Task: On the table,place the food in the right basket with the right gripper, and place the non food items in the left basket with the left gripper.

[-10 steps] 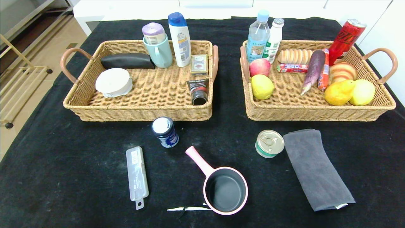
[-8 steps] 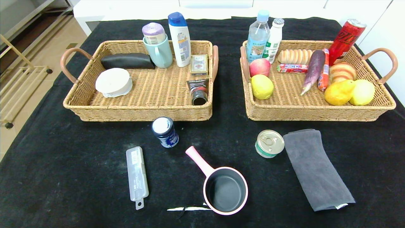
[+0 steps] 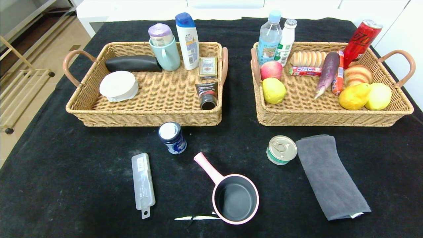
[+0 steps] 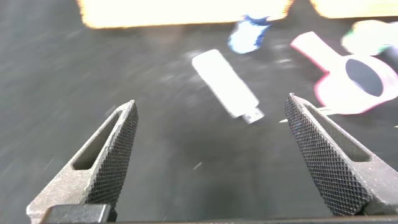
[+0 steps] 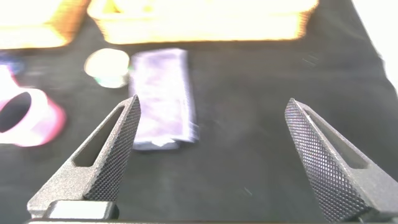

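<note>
On the black table (image 3: 66, 158) stand a green-label tin (image 3: 281, 149) and a dark blue jar (image 3: 172, 137), the food. The non food items lie near the front: a translucent grey case (image 3: 142, 185), a pink saucepan (image 3: 235, 197) and a folded grey cloth (image 3: 330, 175). The left basket (image 3: 148, 115) and right basket (image 3: 324, 117) sit behind them. Neither arm shows in the head view. My left gripper (image 4: 211, 101) hangs open above the table, short of the case (image 4: 225, 84). My right gripper (image 5: 212, 99) is open and empty, with the cloth (image 5: 163, 99) beyond one jaw.
The left basket holds a mug (image 3: 165, 54), a shampoo bottle (image 3: 187, 39), a black pouch (image 3: 133, 63) and a white roll (image 3: 118, 86). Fruit (image 3: 273, 90), bottles (image 3: 269, 36) and a red can (image 3: 361, 39) fill the right basket. A white strip (image 3: 195, 218) lies by the saucepan.
</note>
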Controlling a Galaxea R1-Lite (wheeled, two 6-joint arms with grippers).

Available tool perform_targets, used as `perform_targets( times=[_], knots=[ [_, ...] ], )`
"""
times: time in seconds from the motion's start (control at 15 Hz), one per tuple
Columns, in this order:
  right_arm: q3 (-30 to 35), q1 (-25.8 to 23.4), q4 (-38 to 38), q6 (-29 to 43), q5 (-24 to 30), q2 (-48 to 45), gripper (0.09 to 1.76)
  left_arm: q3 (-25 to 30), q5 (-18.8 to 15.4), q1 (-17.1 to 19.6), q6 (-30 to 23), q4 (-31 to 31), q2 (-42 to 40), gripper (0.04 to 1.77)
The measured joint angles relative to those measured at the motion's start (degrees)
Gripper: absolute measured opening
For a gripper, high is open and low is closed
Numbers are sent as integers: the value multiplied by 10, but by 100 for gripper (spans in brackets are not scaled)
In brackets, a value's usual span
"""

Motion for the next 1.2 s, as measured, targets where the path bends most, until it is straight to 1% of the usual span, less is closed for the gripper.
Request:
perform_targets(
  times=[0.13, 0.27, 0.33, 0.4, 0.53, 0.6, 0.73, 0.87, 1.2],
  knots=[
    [-41, 22, -6, -1, 49, 60, 170, -49, -2, -68, -1, -10, 90, 172],
    [-80, 58, -26, -1, 80, 123, 170, -82, -5, -131, -2, -15, 166, 172],
    [-99, 87, -31, 1, 86, 156, 170, -101, -8, -171, -2, -17, 209, 172],
    [-114, 114, -35, 3, 89, 186, 170, -119, -10, -202, -2, -18, 247, 172],
    [-133, 147, -49, 9, 93, 252, 170, -151, -13, -253, -5, -24, 323, 172],
    [-138, 160, -63, 12, 93, 285, 170, -168, -14, -274, -9, -40, 365, 172],
    [-143, 187, -104, 15, 93, 349, 170, -185, -14, -292, -12, -64, 421, 172],
    [-146, 209, -122, 16, 92, 392, 170, -198, -13, -301, -11, -75, 464, 172],
    [-146, 220, -123, 16, 92, 424, 170, -197, -17, -303, 5, -79, 496, 172]
  ],
)
